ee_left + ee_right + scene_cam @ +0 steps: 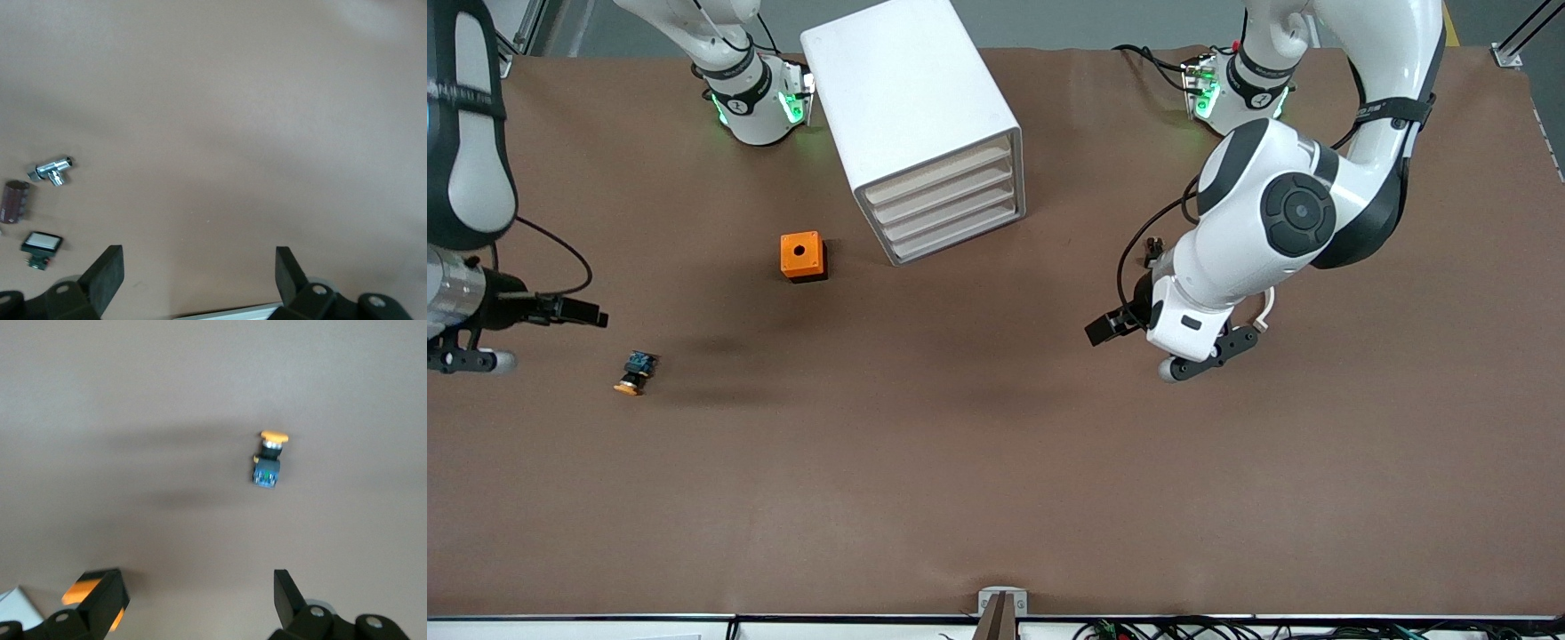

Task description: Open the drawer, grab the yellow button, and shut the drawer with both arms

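Observation:
The white cabinet [911, 107] stands at the robots' side of the table, and its top drawer [941, 177] sits flush with the three below it. The button [636, 372], orange cap and dark blue body, lies on its side on the brown table toward the right arm's end; it also shows as the button [269, 459] in the right wrist view. My right gripper [574, 313] hangs open and empty over the table beside the button, seen as the right gripper [197, 600]. My left gripper [1120, 322] is open and empty over bare table toward the left arm's end, seen as the left gripper [198, 280].
An orange cube [802, 256] with a black hole stands beside the cabinet, nearer the front camera. In the left wrist view a metal fitting [52, 170], a brown cylinder [15, 200] and a small black part with a white face [41, 242] lie on the table.

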Controlling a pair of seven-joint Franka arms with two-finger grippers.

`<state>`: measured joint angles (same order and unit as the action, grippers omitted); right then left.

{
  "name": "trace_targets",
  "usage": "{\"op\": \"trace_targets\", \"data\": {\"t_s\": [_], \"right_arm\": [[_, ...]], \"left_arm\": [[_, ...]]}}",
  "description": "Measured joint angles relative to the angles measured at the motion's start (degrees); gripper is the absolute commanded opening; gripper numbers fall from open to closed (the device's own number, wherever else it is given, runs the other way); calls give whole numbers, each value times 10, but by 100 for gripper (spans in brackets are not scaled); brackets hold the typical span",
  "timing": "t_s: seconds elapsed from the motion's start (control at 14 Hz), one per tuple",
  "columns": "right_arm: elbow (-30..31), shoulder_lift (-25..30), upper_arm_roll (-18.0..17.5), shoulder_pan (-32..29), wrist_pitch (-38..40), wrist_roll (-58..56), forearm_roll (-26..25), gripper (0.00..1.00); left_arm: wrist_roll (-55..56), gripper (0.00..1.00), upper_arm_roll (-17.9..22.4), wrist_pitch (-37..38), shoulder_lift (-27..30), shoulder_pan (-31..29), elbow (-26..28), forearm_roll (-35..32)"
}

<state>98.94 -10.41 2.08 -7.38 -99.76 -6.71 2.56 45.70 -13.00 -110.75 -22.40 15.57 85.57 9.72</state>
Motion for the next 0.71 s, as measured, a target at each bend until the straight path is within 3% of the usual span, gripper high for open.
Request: {"op": "trace_targets", "data": {"t_s": [0.43,0.71], "right_arm": [[-101,36,-1,30,146,16,-19,100],[-130,36,-2,47,165,27,-19,100]], "left_arm": [[-251,100,0,34,60,-65,62,-1],[-388,100,1,34,112,-134,122,-3]]}}
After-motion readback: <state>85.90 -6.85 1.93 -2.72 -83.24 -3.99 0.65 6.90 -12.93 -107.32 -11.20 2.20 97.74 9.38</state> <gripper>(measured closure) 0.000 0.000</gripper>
